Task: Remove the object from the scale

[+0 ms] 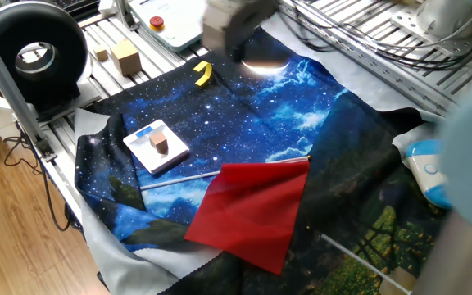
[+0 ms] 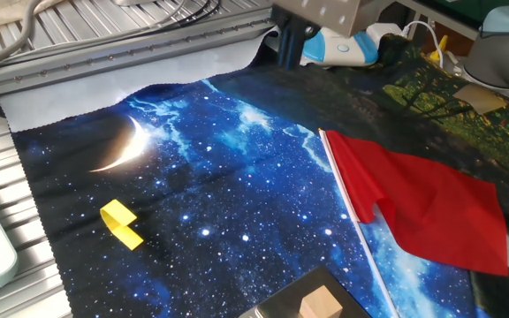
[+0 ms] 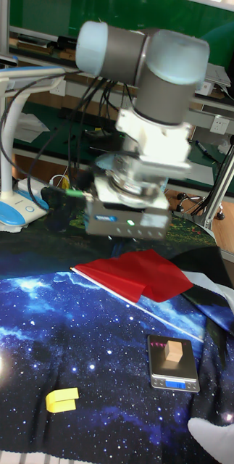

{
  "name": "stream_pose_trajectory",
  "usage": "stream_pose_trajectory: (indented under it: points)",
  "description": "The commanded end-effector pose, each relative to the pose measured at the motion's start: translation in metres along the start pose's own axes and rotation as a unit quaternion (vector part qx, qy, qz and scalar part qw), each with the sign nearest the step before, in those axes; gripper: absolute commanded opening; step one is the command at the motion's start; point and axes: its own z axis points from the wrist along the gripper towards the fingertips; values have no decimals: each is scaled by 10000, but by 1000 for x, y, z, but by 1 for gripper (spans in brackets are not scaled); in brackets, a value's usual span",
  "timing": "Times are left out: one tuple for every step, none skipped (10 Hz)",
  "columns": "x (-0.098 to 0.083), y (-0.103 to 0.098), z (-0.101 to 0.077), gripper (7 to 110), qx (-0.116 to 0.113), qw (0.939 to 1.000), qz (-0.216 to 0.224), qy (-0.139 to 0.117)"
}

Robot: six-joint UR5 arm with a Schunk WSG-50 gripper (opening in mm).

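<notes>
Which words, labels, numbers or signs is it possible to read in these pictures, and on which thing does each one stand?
None can be read.
The scale: pink marks on its top edge and a blue display strip, both too small to read.
The white panel with the red button: no lettering can be made out.
The gripper: one green light, no legible label.
</notes>
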Motion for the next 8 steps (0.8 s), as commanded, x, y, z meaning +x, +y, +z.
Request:
stream_pose_trajectory:
  points:
    - [-69, 61, 11, 7, -270, 9996, 114, 13]
    - [-86, 84, 17, 7, -272, 9994, 214, -17]
    - [-99, 108, 25, 7, -306, 9988, 360, -90]
    - [-115, 138, 38, 7, -431, 9972, 531, -291]
    - [-125, 156, 53, 7, -438, 9958, 638, -481]
    - [-126, 170, 71, 7, -411, 9949, 740, -543]
    - [-127, 175, 89, 7, -298, 9949, 762, -589]
    - [-127, 175, 104, 7, -244, 9948, 792, -597]
